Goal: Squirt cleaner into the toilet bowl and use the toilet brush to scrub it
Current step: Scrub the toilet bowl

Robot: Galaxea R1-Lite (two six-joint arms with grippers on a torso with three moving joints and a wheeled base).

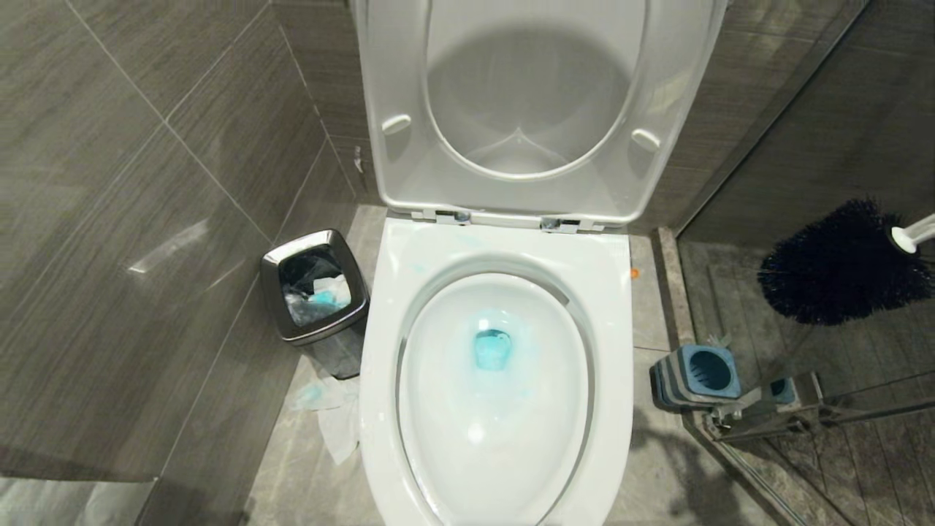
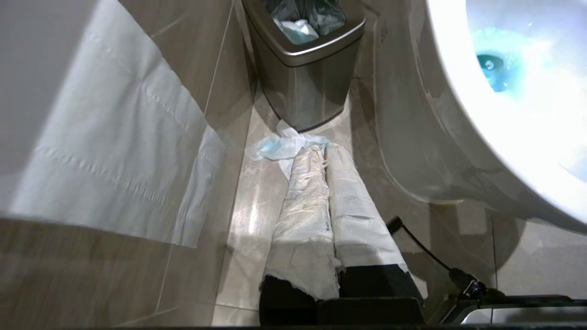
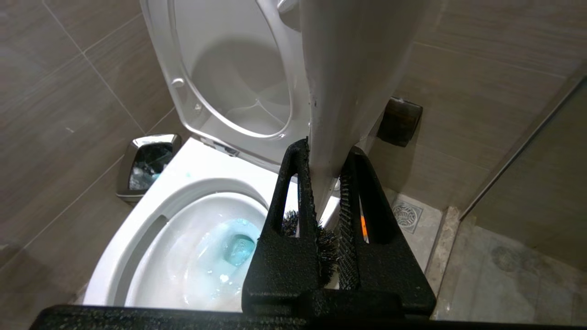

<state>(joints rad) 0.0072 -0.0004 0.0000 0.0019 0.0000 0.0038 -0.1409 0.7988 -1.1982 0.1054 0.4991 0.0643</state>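
Toilet bowl sits mid-scene w/ seat and lid tipped up against the back wall. Cleaner shows as a bright turquoise patch at the bottom of the bowl, w/ pale blue smears on the white sides around it and a faint blue spot on the rim toward the hinges.

Toilet brush: black bristle head hangs in the air to the right of the bowl, in front of the glass panel, white neck running off the picture's right edge. Its holder, blue top w/ grey ribbed sides, stands on the floor just beside the bowl's right flank; the socket in its top shows dark, no brush in it. A fainter copy of it shows in the glass.

Right gripper: the black fingers pinch the brush's white handle between them, handle rising up past the wrist. Bristles peek out below the fingers, above the bowl's right rim.

Left gripper: hangs low at the bowl's left side, fingers wrapped in white paper and pressed together, nothing held, tips just over a blue-stained tissue on the floor. Steel bin stands just left of the bowl near the wall, w/ crumpled paper inside. A strip of toilet paper hangs by the left wall.
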